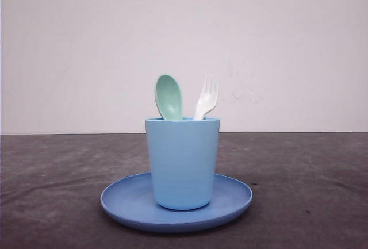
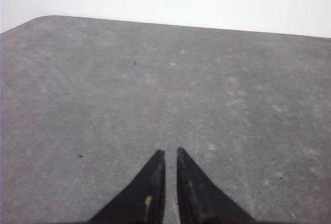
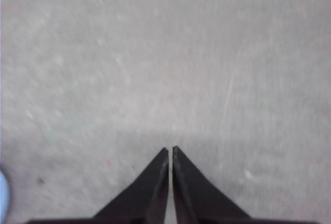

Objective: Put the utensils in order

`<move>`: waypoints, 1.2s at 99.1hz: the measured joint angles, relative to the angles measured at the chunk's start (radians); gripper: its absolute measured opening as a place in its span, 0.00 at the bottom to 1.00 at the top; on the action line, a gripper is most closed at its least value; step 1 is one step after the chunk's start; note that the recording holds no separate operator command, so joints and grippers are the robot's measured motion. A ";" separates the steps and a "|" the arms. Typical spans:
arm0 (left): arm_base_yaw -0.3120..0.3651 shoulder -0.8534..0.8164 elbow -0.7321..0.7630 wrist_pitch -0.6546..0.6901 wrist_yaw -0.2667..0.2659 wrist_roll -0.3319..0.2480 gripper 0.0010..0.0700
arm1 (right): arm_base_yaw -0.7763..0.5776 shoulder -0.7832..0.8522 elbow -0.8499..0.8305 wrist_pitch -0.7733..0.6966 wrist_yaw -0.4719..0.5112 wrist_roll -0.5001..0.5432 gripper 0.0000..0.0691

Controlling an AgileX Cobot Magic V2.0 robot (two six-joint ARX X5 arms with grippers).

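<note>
Spoon (image 1: 168, 96) and fork (image 1: 206, 98) stood in the cup (image 1: 182, 163), away from both jaws, which were nearly closed, empty.

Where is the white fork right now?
In the front view, the white fork stands tines-up in the light blue cup, right of the green spoon, mid-table on the blue plate.

Dark grey mottled tabletop (image 1: 52, 203), seen bare under both wrist cameras. One blue round plate (image 1: 132, 203) is set directly on it, centre front.

Low front view; wrists overlook table (image 2: 155, 79)
</note>
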 joint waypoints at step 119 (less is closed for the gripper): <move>0.000 0.000 0.000 0.000 0.000 0.000 0.01 | -0.046 -0.576 -0.632 0.393 -0.003 0.000 0.02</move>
